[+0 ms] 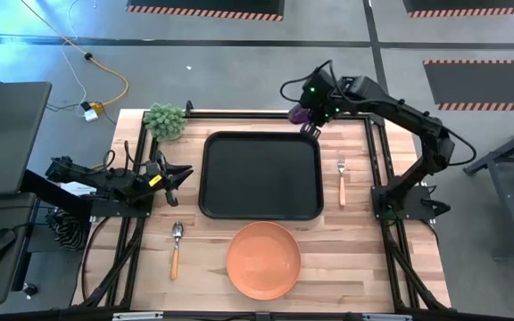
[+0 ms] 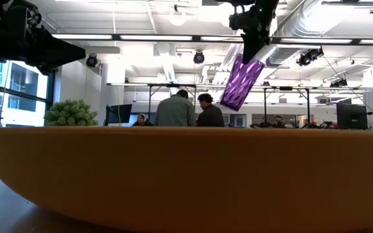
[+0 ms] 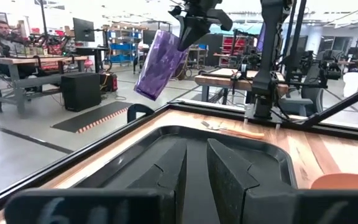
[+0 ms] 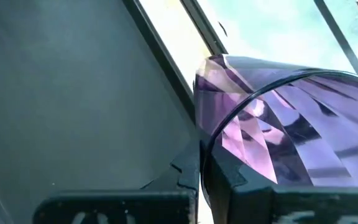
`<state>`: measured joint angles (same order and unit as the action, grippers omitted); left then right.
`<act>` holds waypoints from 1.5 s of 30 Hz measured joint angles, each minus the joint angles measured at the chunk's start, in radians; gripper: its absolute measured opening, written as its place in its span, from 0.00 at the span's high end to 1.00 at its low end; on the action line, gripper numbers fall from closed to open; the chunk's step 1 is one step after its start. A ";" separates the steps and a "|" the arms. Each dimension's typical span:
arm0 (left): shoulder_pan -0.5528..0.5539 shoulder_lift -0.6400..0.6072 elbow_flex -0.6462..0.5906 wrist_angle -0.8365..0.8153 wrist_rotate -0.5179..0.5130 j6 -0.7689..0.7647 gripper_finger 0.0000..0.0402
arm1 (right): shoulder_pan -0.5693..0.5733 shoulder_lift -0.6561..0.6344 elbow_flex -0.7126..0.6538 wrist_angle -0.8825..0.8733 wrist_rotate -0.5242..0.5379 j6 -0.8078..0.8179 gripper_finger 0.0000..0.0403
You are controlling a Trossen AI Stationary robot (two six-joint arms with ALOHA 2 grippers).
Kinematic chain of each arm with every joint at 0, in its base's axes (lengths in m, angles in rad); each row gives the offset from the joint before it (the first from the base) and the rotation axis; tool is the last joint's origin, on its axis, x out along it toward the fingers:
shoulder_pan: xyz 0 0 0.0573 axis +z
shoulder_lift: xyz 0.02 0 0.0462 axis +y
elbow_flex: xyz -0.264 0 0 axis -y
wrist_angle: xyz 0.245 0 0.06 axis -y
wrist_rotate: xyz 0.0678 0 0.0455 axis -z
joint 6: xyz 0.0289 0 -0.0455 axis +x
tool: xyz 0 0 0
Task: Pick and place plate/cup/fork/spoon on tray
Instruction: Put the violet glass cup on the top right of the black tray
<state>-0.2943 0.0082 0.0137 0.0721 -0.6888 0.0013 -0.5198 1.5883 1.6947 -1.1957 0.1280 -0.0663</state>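
Observation:
My right gripper [image 1: 310,123] is shut on the purple cup [image 1: 300,115], held high over the table's far edge by the black tray's [image 1: 261,209] far right corner. The cup also shows in the low view [image 2: 241,81] and in the left wrist view [image 3: 160,62]. The orange plate [image 1: 263,259] lies on the table near the front edge. The spoon [image 1: 176,248] lies left of the plate. The fork [image 1: 342,178] lies right of the tray. My left gripper [image 1: 181,174] waits left of the tray, its fingers close together and empty. My right gripper holds the cup by its rim [image 4: 211,140], with one finger [image 4: 229,180] inside the mouth and the other outside the wall. The fingers come from above, pointing down. The cup hangs tilted below them [image 2: 238,90], mouth up, lifted clear of the table.
A small green plant [image 1: 165,120] stands at the far left corner of the table. A dark frame rail [image 1: 239,114] runs along the far edge. People stand in the room beyond [image 2: 186,110]. The plate fills the low view's foreground [image 2: 186,175].

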 joint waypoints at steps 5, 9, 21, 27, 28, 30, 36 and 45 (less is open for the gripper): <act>0.000 0.000 0.000 0.000 0.000 0.001 0.86 | -0.004 0.022 0.000 -0.012 -0.044 -0.005 1.00; 0.000 0.000 0.000 0.000 0.000 0.001 0.86 | 0.012 0.062 0.000 -0.052 -0.062 -0.004 1.00; 0.000 0.000 0.000 -0.001 0.000 0.001 0.86 | 0.111 0.123 0.000 -0.115 -0.068 -0.005 1.00; 0.000 0.000 0.000 -0.001 0.000 0.001 0.86 | 0.136 0.159 0.000 -0.150 -0.066 -0.008 1.00; 0.000 0.000 0.000 -0.001 0.000 0.001 0.86 | 0.139 0.165 0.000 -0.159 -0.067 -0.013 1.00; 0.000 0.000 0.000 -0.001 0.000 0.001 0.86 | 0.143 0.178 0.000 -0.167 -0.070 -0.022 1.00; 0.000 0.000 0.000 -0.001 0.000 0.000 0.86 | 0.153 0.213 0.000 -0.183 -0.072 -0.048 1.00; 0.000 0.000 0.000 -0.001 0.000 0.000 0.86 | 0.155 0.251 0.000 -0.177 -0.031 -0.074 1.00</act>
<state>-0.2943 0.0082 0.0138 0.0710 -0.6888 0.0013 -0.3645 1.8390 1.6951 -1.3726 0.0970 -0.1398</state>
